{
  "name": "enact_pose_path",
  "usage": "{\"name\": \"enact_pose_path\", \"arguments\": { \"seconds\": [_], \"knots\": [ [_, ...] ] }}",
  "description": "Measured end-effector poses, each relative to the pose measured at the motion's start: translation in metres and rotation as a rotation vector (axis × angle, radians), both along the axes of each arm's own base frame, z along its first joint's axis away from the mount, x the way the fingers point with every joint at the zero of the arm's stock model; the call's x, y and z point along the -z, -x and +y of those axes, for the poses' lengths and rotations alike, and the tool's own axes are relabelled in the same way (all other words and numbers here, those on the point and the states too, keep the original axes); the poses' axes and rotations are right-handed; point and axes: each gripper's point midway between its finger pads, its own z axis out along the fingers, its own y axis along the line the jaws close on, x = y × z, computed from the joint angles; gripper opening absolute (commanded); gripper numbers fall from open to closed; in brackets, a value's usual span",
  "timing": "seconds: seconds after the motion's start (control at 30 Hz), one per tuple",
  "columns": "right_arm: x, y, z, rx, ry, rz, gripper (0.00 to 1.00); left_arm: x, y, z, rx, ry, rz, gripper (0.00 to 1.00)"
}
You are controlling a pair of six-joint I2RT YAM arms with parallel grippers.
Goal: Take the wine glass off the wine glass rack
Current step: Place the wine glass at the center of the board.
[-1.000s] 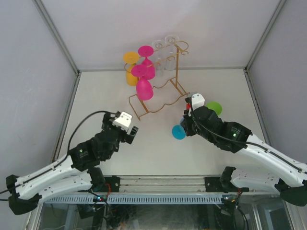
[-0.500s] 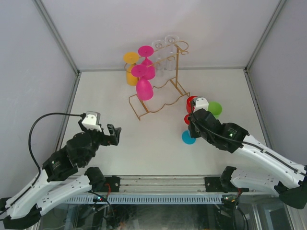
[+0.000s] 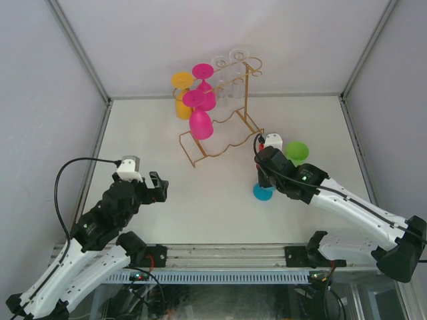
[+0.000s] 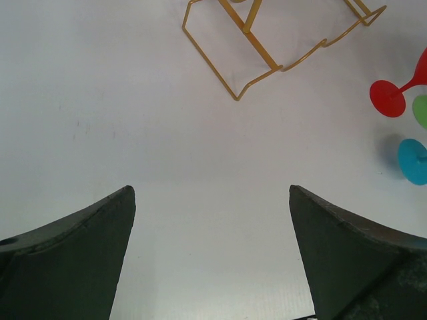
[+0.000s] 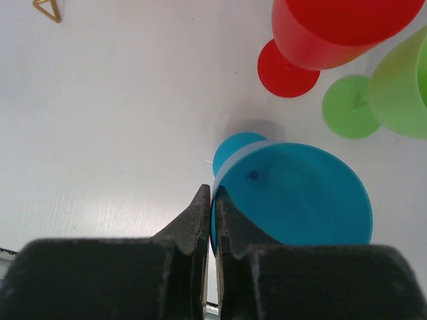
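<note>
- Top view, clock face centred on the table: the rack stands at 12, towards the far edge.
- Hanging upside down from its rails I count two pink glasses, a yellow glass at about 9 from them, and a couple of clear glasses at about 1, at the back.
- Left gripper: jaws wide apart, nothing between them, only bare table underneath. It sits around 8, well apart from the rack, whose base shows at 12 in its wrist view.
- Right gripper: fingers pressed together. It's around 3, just off the rack's near right corner.
- Its fingertips are right against the rim of the blue glass, at 9 on the bowl in the wrist view. Can't tell if the thin wall is actually pinched between them or they're only touching it.
- In the top view the blue glass pokes out at 6 from under the right gripper, off the rack.
- Red glass and green glass are off the rack too, near the blue one, at 12 and 2 from it in the right wrist view. The red and green bowls are close to each other; can't tell if they touch.
- Whether those three stand straight or lean, I can't say.
</note>
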Motion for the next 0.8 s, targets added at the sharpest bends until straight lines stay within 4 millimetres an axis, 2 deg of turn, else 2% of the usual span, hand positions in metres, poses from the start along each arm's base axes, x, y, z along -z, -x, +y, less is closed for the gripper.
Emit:
{"name": "enact_pose_path", "arguments": {
  "seconds": [0.3,0.47,0.8],
  "knots": [
    [0.020,-0.024,0.006,0.041,0.025,0.025,0.00,0.005,-0.002,-0.001,-0.007,-0.012,0.019,1.00],
    [0.035,-0.032,0.006,0.052,0.063,0.051,0.00,0.003,-0.005,0.009,-0.025,-0.072,-0.007,1.00],
    [0.036,-0.041,0.007,0.044,0.069,0.038,0.00,0.000,-0.007,0.020,-0.066,-0.111,-0.033,1.00]
  ]
}}
